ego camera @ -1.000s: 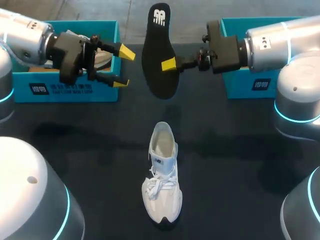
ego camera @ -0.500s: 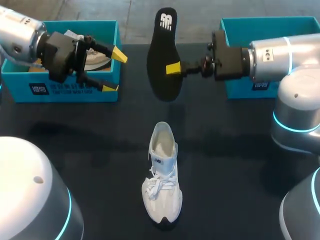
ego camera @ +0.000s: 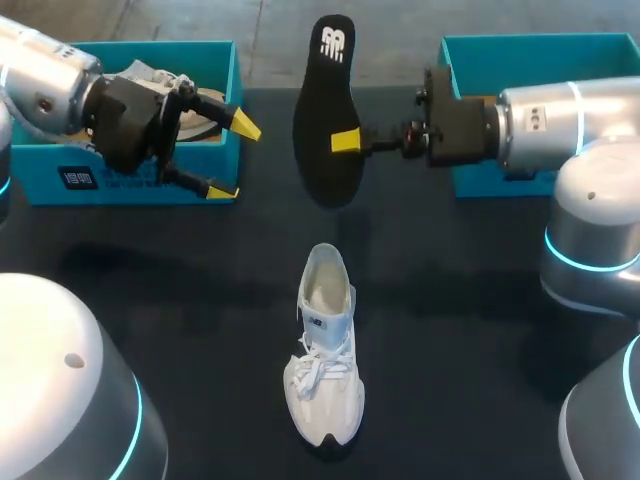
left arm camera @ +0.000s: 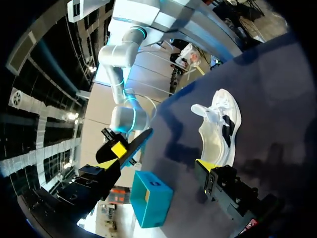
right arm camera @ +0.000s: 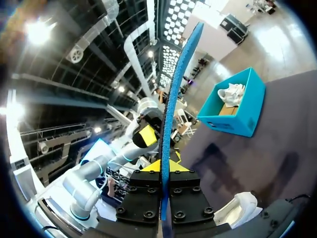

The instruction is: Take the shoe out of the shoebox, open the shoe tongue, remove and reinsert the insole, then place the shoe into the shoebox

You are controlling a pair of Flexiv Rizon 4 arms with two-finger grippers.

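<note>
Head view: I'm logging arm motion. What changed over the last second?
The left hand, open, drew back toward its own side and dipped slightly. The right hand shifted a little toward its side, carrying the insole, which now hangs straighter. No grasp or release: the right hand stays shut on the insole. The shoe has not moved.
</note>
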